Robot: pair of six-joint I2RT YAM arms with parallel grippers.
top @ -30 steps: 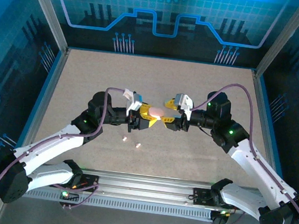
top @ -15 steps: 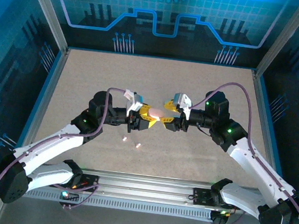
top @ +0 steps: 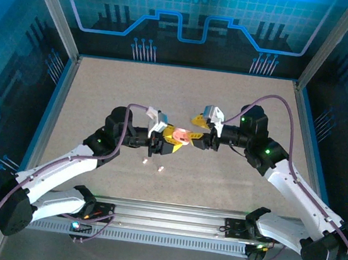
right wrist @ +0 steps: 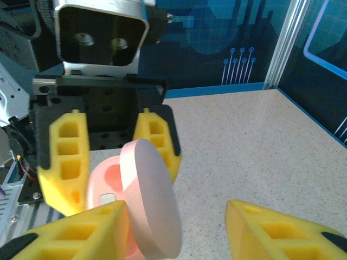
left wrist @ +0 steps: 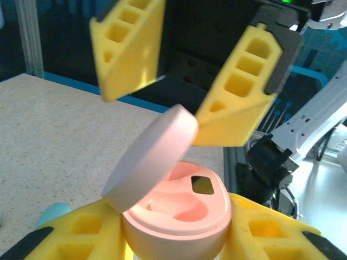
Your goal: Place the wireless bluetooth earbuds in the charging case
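Note:
A pink oval charging case (top: 174,135) is held above the table with my left gripper (top: 168,137) shut on its base. In the left wrist view the case (left wrist: 179,216) sits between my yellow fingers (left wrist: 271,235). Its lid (left wrist: 152,157) is tilted up, and both wells look empty. My right gripper (top: 192,134) faces it and is open; its fingers (left wrist: 244,92) show here, one touching the lid's edge. In the right wrist view the lid (right wrist: 154,200) leans against my left-hand finger (right wrist: 81,233), with a wide gap to the other. Two tiny pale earbuds (top: 146,161) (top: 161,168) lie on the table below.
The speckled beige table (top: 228,105) is walled by blue panels and metal posts (top: 328,41). The aluminium rail (top: 169,218) with the arm bases runs along the near edge.
The case lid, shut one second ago, has swung up and the pink inside now shows. My right gripper has closed slightly. The earbuds on the table have not moved.

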